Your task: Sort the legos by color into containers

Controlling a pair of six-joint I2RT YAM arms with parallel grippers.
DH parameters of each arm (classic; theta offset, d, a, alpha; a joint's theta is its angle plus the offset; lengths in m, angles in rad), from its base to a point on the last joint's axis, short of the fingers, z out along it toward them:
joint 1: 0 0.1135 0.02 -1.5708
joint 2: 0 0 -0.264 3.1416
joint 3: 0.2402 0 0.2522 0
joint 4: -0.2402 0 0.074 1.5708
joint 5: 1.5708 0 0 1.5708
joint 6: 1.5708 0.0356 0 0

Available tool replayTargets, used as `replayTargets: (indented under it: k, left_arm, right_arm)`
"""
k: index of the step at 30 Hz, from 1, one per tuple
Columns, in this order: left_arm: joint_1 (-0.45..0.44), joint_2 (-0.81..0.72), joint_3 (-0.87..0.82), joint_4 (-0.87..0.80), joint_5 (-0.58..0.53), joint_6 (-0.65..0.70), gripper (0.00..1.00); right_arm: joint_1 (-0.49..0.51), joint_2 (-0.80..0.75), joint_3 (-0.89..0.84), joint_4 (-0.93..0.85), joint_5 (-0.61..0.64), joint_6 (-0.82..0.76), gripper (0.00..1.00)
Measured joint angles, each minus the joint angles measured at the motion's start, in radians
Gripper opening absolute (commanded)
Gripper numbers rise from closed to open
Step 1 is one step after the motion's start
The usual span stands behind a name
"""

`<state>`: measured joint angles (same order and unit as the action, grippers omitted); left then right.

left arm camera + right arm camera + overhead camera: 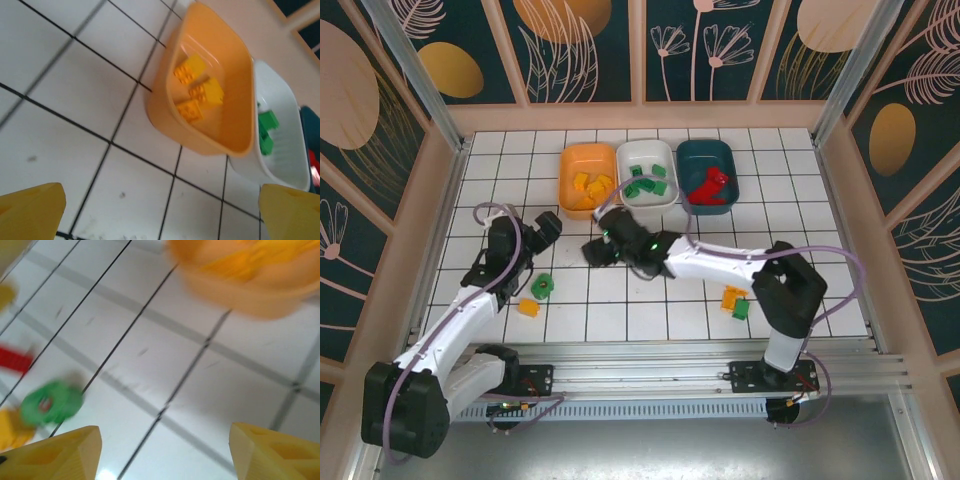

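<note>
Three tubs stand in a row at the back: an orange tub [567, 170], a white tub [647, 153] and a dark teal tub [705, 152]. Yellow bricks [200, 90] lie in the orange tub [235, 75], green ones [266, 131] in the white tub [287, 155], red ones [710, 186] in the teal one. My left gripper [545, 228] hangs open and empty [160, 222] just in front of the orange tub. My right gripper [599, 250] is also open and empty [162, 455] over bare tiles beside it. A green brick [542, 286] and a yellow-orange brick [528, 307] lie loose at the near left.
An orange brick [731, 296] and a green brick [741, 309] lie near the right arm's base. In the blurred right wrist view a green brick [50, 402], a red shape [15, 360] and a yellow piece [12, 430] sit at the left. Wooden walls ring the tiled table [800, 200].
</note>
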<state>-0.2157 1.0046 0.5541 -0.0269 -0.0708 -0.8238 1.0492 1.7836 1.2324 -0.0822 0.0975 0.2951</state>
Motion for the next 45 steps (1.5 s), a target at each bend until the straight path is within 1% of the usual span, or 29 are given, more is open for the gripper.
replayTargets:
  k: [2, 4, 7, 13, 22, 26, 31, 39, 45]
  left_arm:
    - [0.051, 0.018, 0.018, -0.006, 0.001, 0.001, 0.99]
    - [0.100, 0.031, 0.023, -0.012, 0.007, 0.001, 0.98]
    - [0.141, 0.030, 0.023, -0.040, 0.005, 0.000, 0.99]
    - [0.144, -0.039, 0.010, -0.068, 0.001, -0.012, 0.98]
    - [0.145, -0.076, -0.011, -0.082, 0.008, -0.018, 0.99]
    - [0.147, -0.075, -0.012, -0.083, 0.008, -0.019, 0.98]
    - [0.149, -0.074, -0.015, -0.082, 0.010, -0.023, 0.98]
    - [0.149, -0.068, -0.018, -0.076, 0.013, -0.027, 0.99]
    - [0.149, -0.056, -0.019, -0.074, 0.031, -0.027, 0.99]
  right_arm:
    - [0.068, 0.062, 0.024, 0.015, -0.031, -0.008, 0.79]
    - [0.108, 0.130, 0.071, 0.025, -0.049, -0.026, 0.81]
    - [0.140, 0.241, 0.177, 0.031, -0.079, -0.051, 0.84]
    - [0.150, 0.396, 0.350, 0.031, -0.118, -0.071, 0.85]
    - [0.150, 0.517, 0.477, -0.005, -0.118, -0.092, 0.84]
    - [0.150, 0.544, 0.500, -0.024, -0.095, -0.102, 0.82]
    - [0.151, 0.550, 0.500, -0.031, -0.045, -0.107, 0.71]
    - [0.150, 0.552, 0.500, -0.031, 0.023, -0.106, 0.60]
    - [0.140, 0.511, 0.420, 0.024, 0.037, -0.098, 0.56]
